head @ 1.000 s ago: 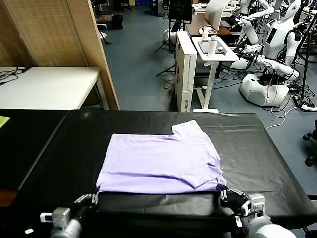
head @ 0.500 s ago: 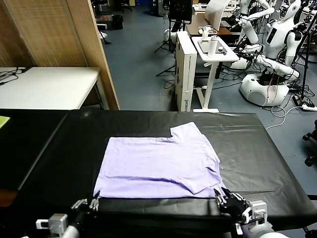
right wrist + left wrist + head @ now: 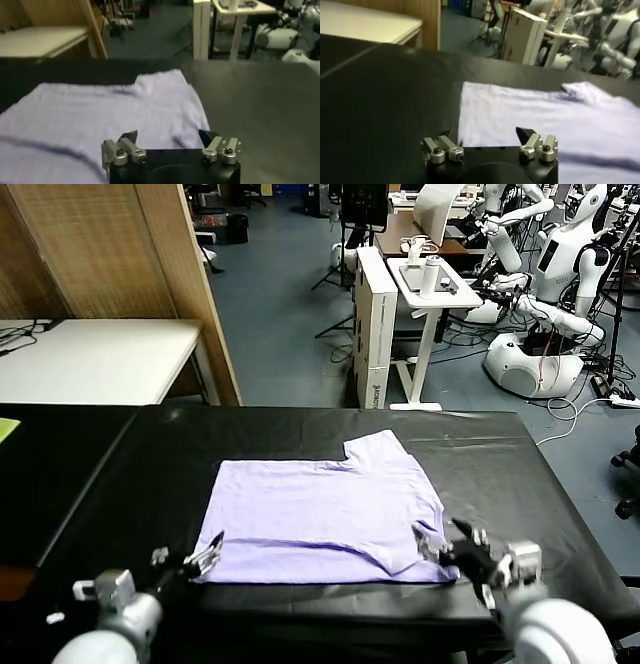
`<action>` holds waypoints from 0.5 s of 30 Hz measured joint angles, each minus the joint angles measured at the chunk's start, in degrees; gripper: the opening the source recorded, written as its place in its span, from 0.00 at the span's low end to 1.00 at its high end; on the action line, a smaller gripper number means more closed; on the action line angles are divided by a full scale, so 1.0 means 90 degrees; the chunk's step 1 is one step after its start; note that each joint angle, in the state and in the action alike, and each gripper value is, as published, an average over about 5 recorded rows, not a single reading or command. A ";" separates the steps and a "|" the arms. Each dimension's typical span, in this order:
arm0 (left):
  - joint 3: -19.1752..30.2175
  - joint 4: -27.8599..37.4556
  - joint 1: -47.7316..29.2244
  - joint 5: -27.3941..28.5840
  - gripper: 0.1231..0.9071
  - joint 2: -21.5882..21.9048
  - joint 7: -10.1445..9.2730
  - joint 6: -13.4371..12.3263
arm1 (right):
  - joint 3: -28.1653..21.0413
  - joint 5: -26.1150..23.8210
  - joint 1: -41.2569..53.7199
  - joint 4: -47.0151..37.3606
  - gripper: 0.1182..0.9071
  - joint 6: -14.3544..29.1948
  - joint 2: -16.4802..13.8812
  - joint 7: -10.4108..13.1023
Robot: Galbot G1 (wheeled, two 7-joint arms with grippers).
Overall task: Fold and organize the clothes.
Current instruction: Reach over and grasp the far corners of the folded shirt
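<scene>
The light lavender T-shirt [image 3: 325, 509] lies flat on the black table [image 3: 500, 474], with one sleeve pointing to the far right and no print showing. My left gripper [image 3: 205, 560] hovers open and empty at the shirt's near left corner. In the left wrist view the left gripper [image 3: 485, 139] has the shirt [image 3: 545, 115] just ahead of it. My right gripper [image 3: 445, 546] hovers open and empty over the near right corner, where a fold crease runs. In the right wrist view the right gripper [image 3: 167, 135] has the shirt [image 3: 125, 107] spread between and beyond its fingers.
A white table [image 3: 90, 359] and a wooden partition [image 3: 180, 284] stand behind at the left. A tall box [image 3: 372, 324], a white stand [image 3: 430, 294] and other robots [image 3: 550, 284] are beyond the far edge. A yellow-green item [image 3: 6, 429] lies at the far left.
The shirt slid a little toward the near edge. Both grippers have since risen from its near edge and now hover open over the near corners.
</scene>
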 joint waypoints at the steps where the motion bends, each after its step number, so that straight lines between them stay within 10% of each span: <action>1: 0.0050 0.0131 -0.0238 -0.0070 1.00 0.0023 -0.0012 0.0004 | -0.0133 -0.0006 0.0235 -0.0220 1.00 0.0000 0.0013 -0.0010; 15: 0.0918 0.2261 -0.2662 0.0032 1.00 0.0201 0.0455 0.0295 | -0.1269 -0.0419 0.2153 -0.2437 1.00 0.0000 0.0541 -0.0200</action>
